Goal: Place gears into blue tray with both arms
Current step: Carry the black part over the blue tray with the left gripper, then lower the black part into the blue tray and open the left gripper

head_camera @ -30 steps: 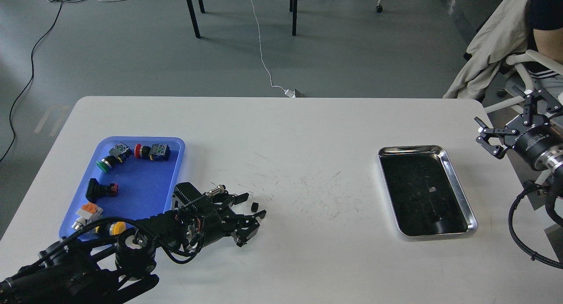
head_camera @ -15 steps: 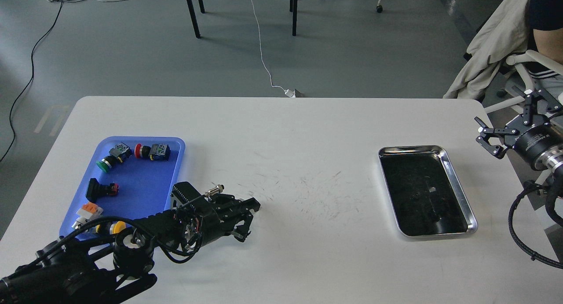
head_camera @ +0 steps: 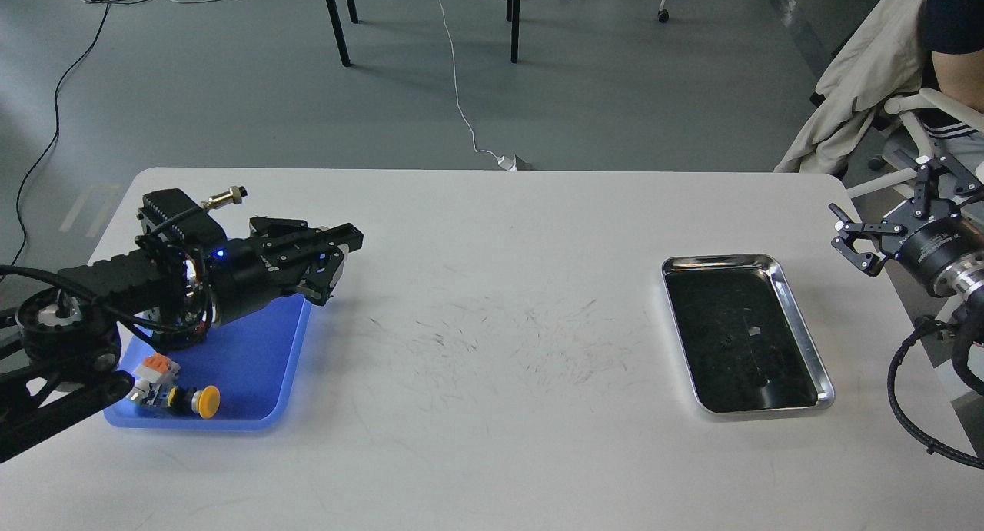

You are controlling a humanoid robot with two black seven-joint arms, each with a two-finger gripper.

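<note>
Gears cannot be made out anywhere. The blue tray (head_camera: 254, 370) sits near the desk's left edge; the left gripper (head_camera: 332, 256) hangs over its far right corner, fingers drawn together, contents hidden. The right gripper (head_camera: 884, 231) hovers spread wide off the right edge.

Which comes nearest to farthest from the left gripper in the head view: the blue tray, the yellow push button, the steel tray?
From the left gripper:
1. Blue tray, just below and left of the fingers, at the table's left.
2. Yellow push button, at the near end of that tray.
3. Steel tray, far across the table on the right side.
</note>
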